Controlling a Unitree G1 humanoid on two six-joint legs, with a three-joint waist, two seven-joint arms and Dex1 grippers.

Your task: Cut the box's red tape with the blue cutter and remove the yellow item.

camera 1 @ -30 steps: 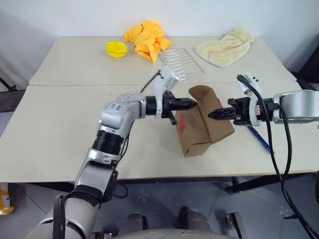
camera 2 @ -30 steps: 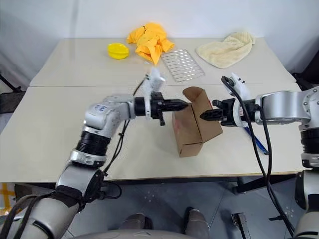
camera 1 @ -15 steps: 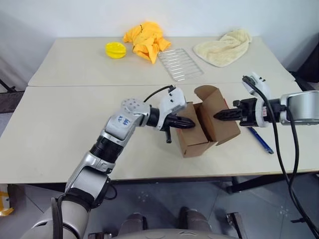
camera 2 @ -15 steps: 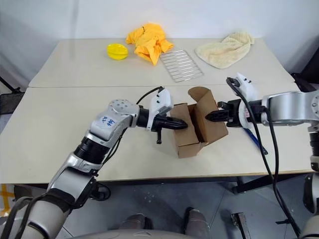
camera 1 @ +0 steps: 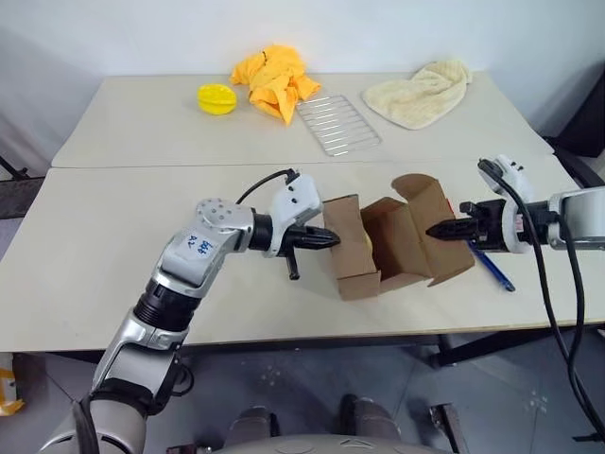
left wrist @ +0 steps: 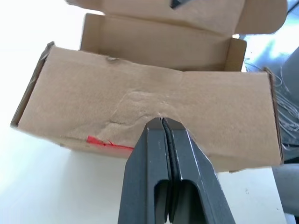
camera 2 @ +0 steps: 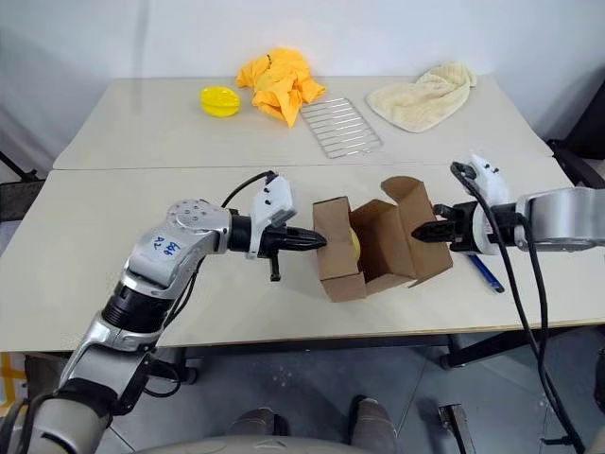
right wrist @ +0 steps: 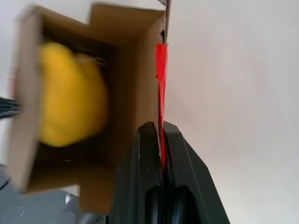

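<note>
From the left of the frame, the left pincer (camera 1: 329, 239) reaches across the tabletop (camera 1: 113, 236), clenched on nothing, its tip against the near flap of the box (camera 1: 364, 255), which stands open at the centre. Inside the box, just right of that pincer's tip, sits the yellow item (camera 2: 353, 242). The box's right-hand flap is splayed outward, and the right pincer (camera 1: 437, 230) is clamped on its edge, with a strip of the red tape (right wrist: 161, 88) running along that edge between the black fingers (right wrist: 177, 177). Further right, beneath the right arm, the blue cutter (camera 1: 492, 267) lies flat on the tabletop, apart from the box.
</note>
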